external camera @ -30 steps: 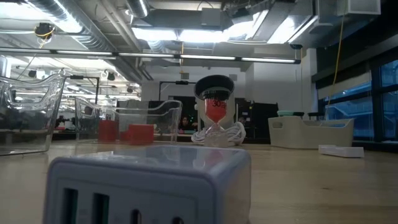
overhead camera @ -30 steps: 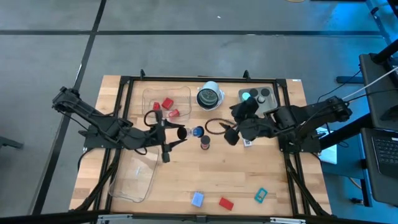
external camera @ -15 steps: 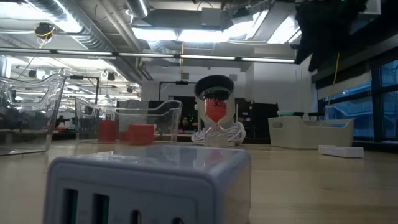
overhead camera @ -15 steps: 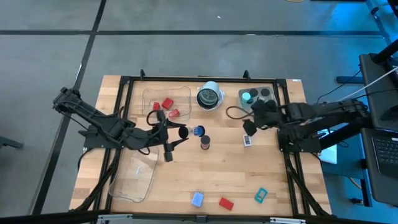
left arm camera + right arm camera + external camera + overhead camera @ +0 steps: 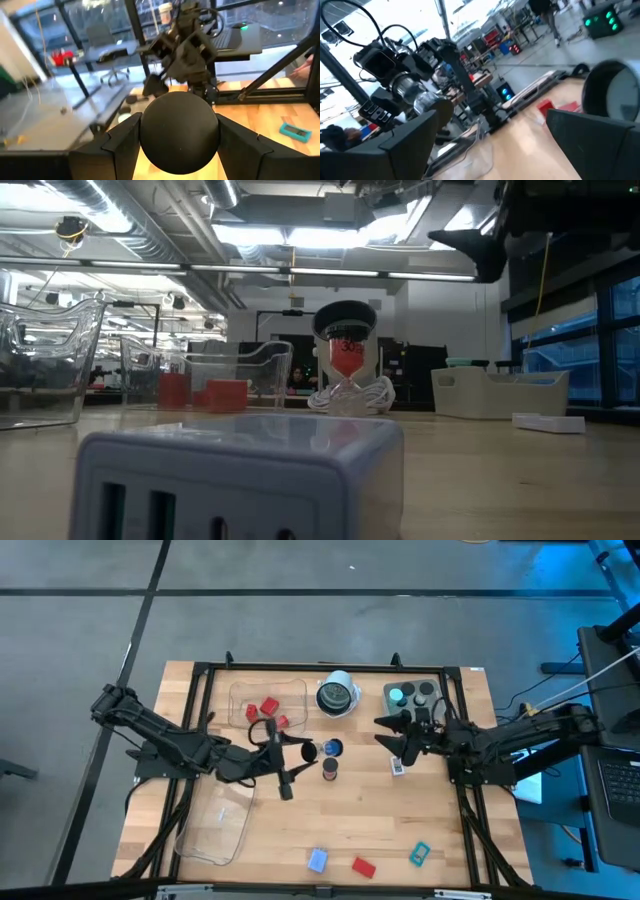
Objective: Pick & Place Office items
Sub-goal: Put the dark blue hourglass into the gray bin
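Note:
My left gripper [image 5: 302, 752] is at the table's middle, pointing level toward the right edge. It is shut on a black round piece [image 5: 179, 132]. Just past that piece are a blue round piece [image 5: 332, 748] and a short black cylinder [image 5: 329, 770]. My right gripper [image 5: 392, 738] stands open above the table, facing the left one, with nothing between its fingers [image 5: 405, 145]. A pale-blue rectangle [image 5: 317, 859], a red block [image 5: 363, 866] and a teal rectangle [image 5: 418, 854] lie near the front edge. Red blocks [image 5: 268, 707] lie in the far clear tray [image 5: 240, 695]. My left gripper pinches the black round piece by its two opposite sides [image 5: 146, 131] between its two fingers [image 5: 120, 147]. The fingers come level from the table's left. The piece is off the table, its round face toward the wrist camera.
A grey tray [image 5: 438, 712] at the far right holds a teal round cap [image 5: 397, 695] and black cylinders [image 5: 424, 693]. A round white-rimmed object [image 5: 337, 696] stands at the far middle. Another clear tray [image 5: 215, 825] lies near left. A small white piece [image 5: 398, 767] lies below my right gripper.
My right gripper has come down and drawn back toward the table's right, tipping from a downward point to level and rolling; it stays open. My left gripper has gone a little toward the right edge with the black piece. The blue round piece is now farther right too.

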{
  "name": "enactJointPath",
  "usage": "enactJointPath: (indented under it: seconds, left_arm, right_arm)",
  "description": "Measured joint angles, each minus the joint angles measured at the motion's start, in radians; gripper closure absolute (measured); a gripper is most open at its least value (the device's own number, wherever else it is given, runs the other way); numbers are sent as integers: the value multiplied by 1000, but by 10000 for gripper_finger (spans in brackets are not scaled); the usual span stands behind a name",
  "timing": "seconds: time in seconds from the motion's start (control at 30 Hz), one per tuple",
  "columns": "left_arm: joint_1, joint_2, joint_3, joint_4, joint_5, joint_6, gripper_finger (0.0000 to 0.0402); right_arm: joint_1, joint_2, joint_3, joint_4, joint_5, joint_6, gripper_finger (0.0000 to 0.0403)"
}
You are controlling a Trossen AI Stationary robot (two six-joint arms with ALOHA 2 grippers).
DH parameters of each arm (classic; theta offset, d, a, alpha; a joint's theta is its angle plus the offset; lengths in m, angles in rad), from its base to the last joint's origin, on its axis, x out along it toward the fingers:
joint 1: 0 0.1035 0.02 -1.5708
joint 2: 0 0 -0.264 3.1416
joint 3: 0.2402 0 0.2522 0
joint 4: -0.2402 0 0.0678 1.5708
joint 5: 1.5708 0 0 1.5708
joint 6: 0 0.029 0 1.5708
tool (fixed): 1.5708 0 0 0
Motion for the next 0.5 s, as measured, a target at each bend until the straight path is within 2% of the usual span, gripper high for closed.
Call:
enactJointPath:
  seconds: [0.13, 0.3, 0.5]
  left_arm:
    - [2, 56, 0, 146, 46, 134, 181]
    - [13, 136, 0, 250, 36, 220, 181]
    - [17, 196, 0, 394, 37, 326, 181]
  right_arm:
    - [0, 51, 25, 1, -43, 52, 30]
    - [0, 96, 91, 4, -50, 150, 30]
    - [18, 145, 189, 5, -176, 164, 30]
